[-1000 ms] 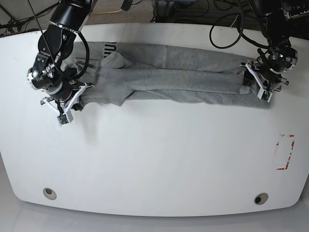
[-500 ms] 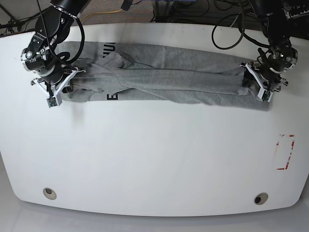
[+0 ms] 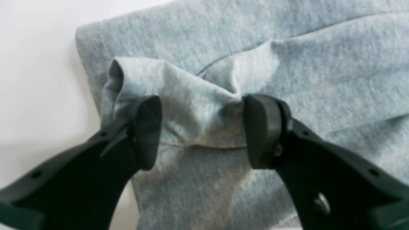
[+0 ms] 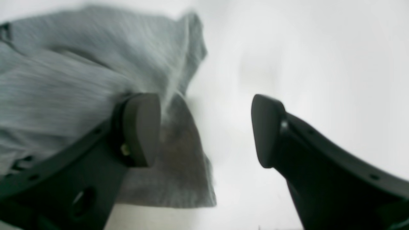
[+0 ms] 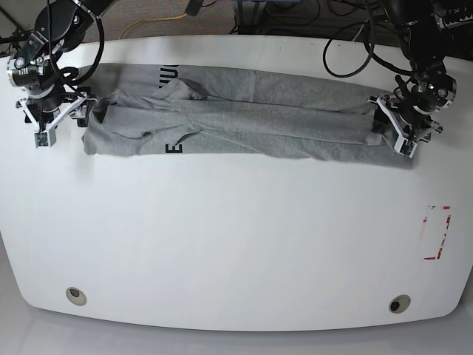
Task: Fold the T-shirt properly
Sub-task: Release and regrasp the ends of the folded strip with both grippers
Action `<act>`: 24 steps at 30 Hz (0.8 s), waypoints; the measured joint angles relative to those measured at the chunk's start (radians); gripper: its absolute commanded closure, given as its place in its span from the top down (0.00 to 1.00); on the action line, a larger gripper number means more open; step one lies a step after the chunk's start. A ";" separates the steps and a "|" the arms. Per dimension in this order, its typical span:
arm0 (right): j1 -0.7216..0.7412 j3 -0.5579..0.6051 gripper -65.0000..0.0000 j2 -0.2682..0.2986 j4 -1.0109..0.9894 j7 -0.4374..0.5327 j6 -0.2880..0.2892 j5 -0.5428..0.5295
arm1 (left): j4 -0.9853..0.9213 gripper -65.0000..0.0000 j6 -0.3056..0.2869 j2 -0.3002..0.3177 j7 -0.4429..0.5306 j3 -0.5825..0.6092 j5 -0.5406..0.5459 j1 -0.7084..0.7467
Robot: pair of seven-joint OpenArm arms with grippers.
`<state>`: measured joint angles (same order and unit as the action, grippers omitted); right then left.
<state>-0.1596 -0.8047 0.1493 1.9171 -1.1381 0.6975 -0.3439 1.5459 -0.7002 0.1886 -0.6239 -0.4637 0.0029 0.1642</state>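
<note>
While the white table [image 5: 236, 244] carries the T-shirt [image 5: 244, 122] as a long folded band across its far side, the left gripper [image 3: 203, 131] is part open and empty over a bunched fold at the right end; the right gripper [image 4: 206, 129], jaws spread, holds nothing at the left end.

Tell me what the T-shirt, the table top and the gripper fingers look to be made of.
T-shirt: soft knit, likely cotton jersey; heathered grey flecks, limp folds, matte.
Table: hard, smooth white board, probably laminate or painted; faint sheen, no grain.
Left gripper fingers: dark moulded plastic, perhaps rubbery pads; matte, rounded edges. The right gripper looks the same.
</note>
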 measured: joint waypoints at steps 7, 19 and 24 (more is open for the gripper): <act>-0.016 -0.001 0.63 -0.032 -0.005 -0.063 0.000 -0.271 | -0.001 0.59 0.000 -0.001 0.000 0.000 -0.002 -0.001; 0.043 0.005 0.61 -0.053 -0.371 -0.023 0.000 -0.375 | -0.007 0.60 -0.002 -0.014 -0.041 -0.061 0.078 0.001; 0.045 0.007 0.61 -0.008 -0.434 0.017 0.005 -0.383 | -0.008 0.60 0.001 0.004 -0.239 -0.144 0.283 -0.024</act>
<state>-0.1150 -0.7975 0.1413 1.4834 -1.1210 0.7029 -0.7269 1.5379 -0.6991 0.1928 -0.8631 -0.6075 0.2859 0.1402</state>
